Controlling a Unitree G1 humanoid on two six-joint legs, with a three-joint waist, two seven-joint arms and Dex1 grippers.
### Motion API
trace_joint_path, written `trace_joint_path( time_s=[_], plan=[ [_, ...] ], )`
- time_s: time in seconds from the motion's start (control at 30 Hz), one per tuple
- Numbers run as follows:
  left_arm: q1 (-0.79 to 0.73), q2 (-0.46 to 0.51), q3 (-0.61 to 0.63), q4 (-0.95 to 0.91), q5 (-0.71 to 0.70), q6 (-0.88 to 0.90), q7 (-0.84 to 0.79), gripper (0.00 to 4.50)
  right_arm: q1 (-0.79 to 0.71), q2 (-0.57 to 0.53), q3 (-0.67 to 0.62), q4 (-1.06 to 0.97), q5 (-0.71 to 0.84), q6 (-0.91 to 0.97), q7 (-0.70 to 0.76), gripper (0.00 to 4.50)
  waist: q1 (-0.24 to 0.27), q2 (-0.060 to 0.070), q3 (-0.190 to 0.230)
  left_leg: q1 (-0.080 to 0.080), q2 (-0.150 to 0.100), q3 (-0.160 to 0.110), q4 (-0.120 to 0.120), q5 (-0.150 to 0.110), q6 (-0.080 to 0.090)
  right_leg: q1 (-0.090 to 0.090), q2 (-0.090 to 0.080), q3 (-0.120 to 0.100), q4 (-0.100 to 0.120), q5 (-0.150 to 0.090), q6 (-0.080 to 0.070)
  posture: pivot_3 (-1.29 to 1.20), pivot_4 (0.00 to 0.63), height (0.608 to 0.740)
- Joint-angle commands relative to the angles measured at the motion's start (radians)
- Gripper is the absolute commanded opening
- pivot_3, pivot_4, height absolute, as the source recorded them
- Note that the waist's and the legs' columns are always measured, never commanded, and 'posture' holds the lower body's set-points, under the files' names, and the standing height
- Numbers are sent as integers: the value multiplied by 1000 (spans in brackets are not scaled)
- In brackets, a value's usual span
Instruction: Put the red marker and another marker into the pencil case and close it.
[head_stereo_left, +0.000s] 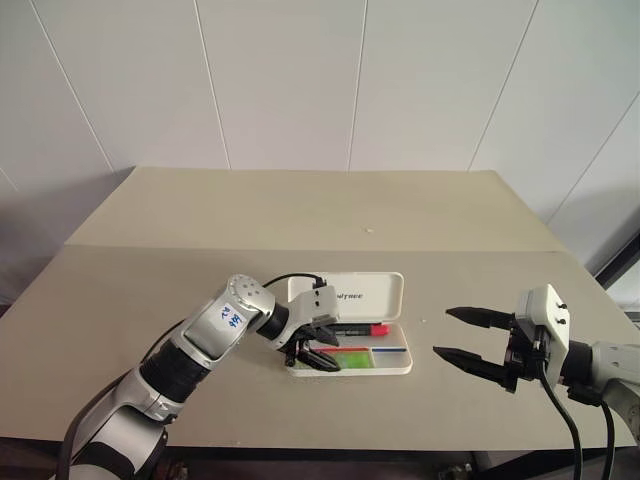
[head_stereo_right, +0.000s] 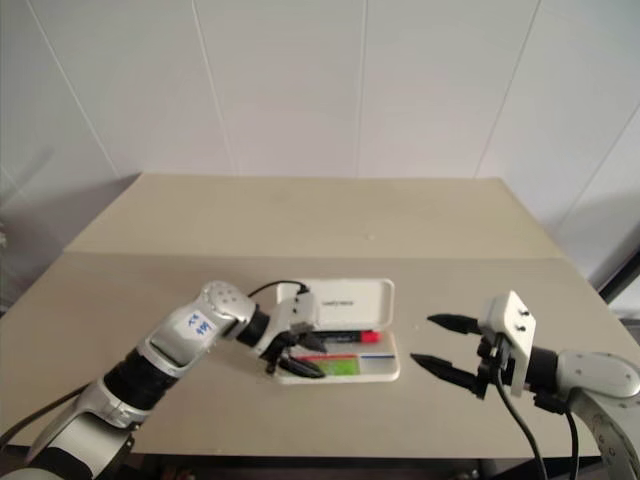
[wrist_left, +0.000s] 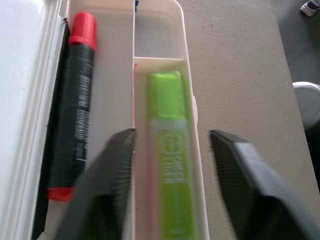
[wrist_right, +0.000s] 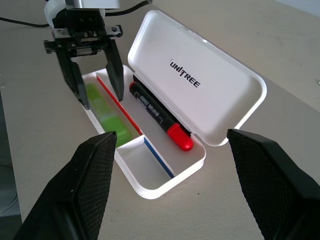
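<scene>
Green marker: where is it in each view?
Left eye: green marker in the case's front compartment, beside the left gripper.
Right eye: same front compartment.
Left wrist: centre, between the jaws.
Right wrist: under the left gripper.
Shared landmark: red marker along the lid hinge.

The pencil case (wrist_right: 210, 95) is white, with dark logo lettering on its lid and red and blue stripes along the inner divider. The red marker (wrist_right: 160, 117) is black-bodied with bright red ends (a pale printed label). The other marker (wrist_left: 172, 160) is lime green.
</scene>
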Motion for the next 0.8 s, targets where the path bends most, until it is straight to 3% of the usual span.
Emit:
trace_joint_path(
  time_s=[0.03,0.13,0.33,0.6,0.8],
  plan=[
    [2,-5,5,-35,-5,8,5,3675,-11,-24,-16,-29,9,-9,-2,4500,0,0,0,0,0,0,0,0,0,0,0,0,0,0,0,0,150,740],
    [1,-5,8,-43,-9,14,2,4461,-12,-26,-17,-25,7,-10,-1,4500,0,0,0,0,0,0,0,0,0,0,0,0,0,0,0,0,150,740],
    [-1,-7,27,-63,-25,23,5,4461,-17,-27,-11,-15,1,-19,-6,4500,0,0,0,0,0,0,0,0,0,0,0,0,0,0,0,0,150,740],
    [38,10,150,-93,-99,-50,2,4461,-83,44,61,133,-131,-115,-96,4500,-1,0,0,1,0,0,0,0,0,1,0,0,0,0,0,0,150,740],
    [118,67,323,-82,-196,-154,-43,4461,-240,121,176,442,-354,-258,-257,4500,-9,0,0,2,0,3,0,0,0,0,0,2,0,0,-1,0,150,740]
  ],
)
